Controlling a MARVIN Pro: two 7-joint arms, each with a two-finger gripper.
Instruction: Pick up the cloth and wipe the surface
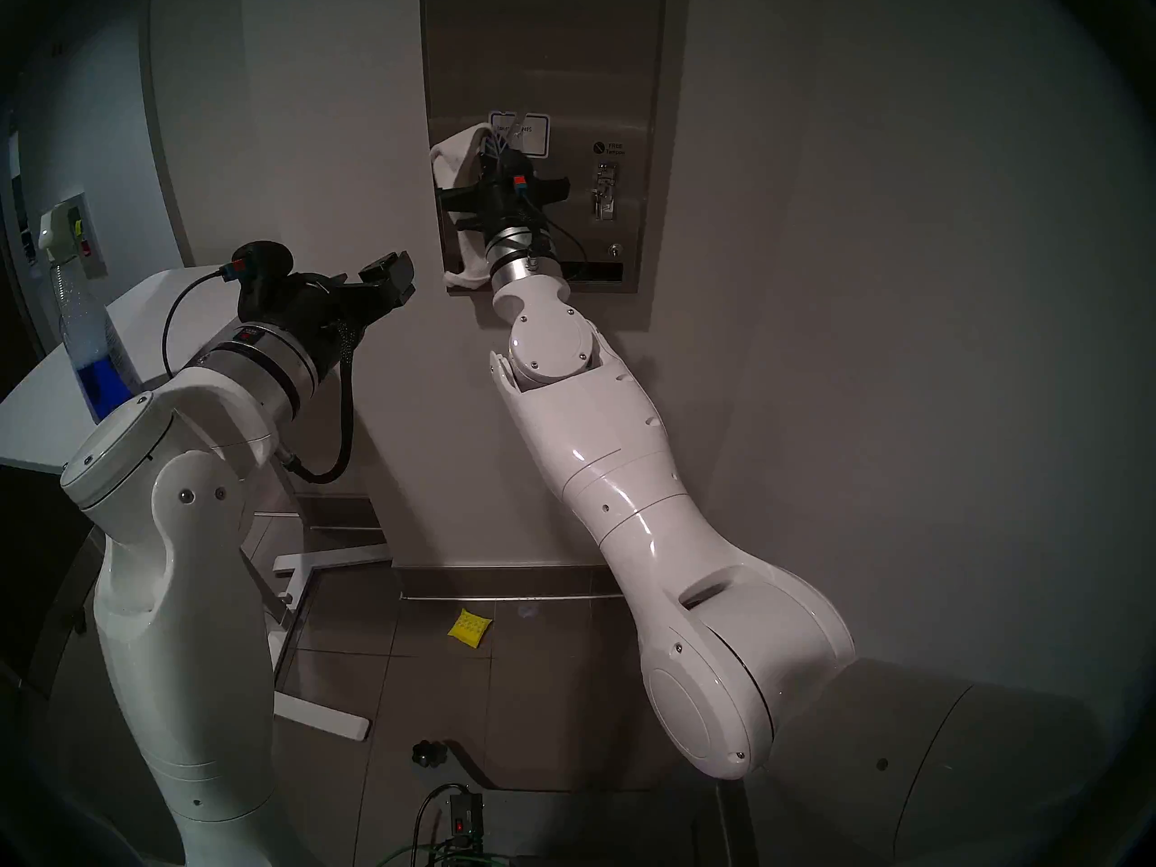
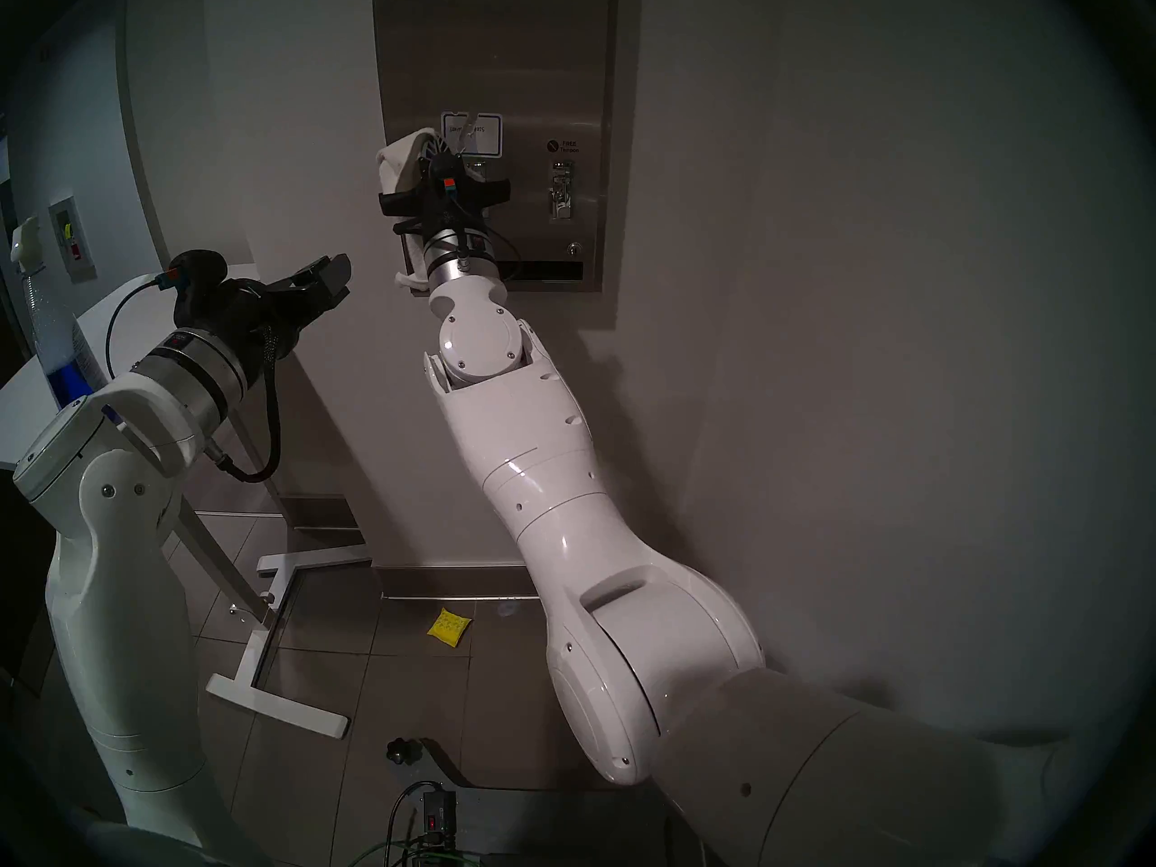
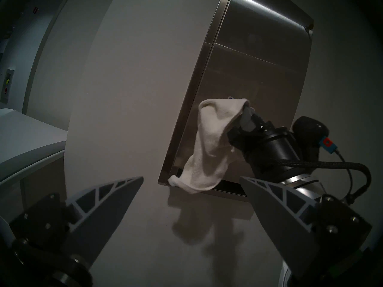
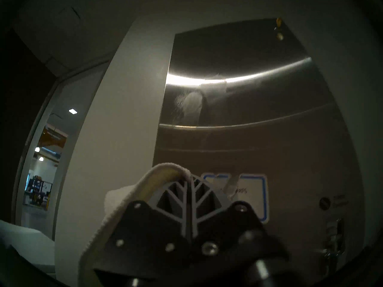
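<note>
The right gripper (image 1: 508,139) presses against the lower left of the stainless-steel dispenser front (image 1: 563,52), its two fingers pinched flat together on the cream-white cloth (image 3: 209,143), which drapes down over the gripper's left side and trails past the panel's bottom left corner. The arm reaches up and forward so that the fingertips meet the metal at the blue-bordered label (image 4: 257,197), a pose that looks chosen to keep the gathered rag between gripper and steel for wiping (whether the fabric itself bears on the panel at the tips cannot be told). Most of the cloth hangs loose beside the fingers, not bunched ahead of them, so only a small fold seems placed to do the cleaning.

The left gripper (image 3: 190,189) hovers level, well apart from the dispenser, its fingers spread wide and holding nothing; it appears parked clear of the working arm.

On the white tabletop (image 1: 37,409) at left stands a clear spray bottle (image 1: 87,340) with blue liquid low in it, roughly a quarter full. The dispenser's dark slot (image 1: 600,271) along the bottom shows nothing inside from here. A small yellow quilted pad (image 1: 469,628) lies on the tiled floor, untouched.
</note>
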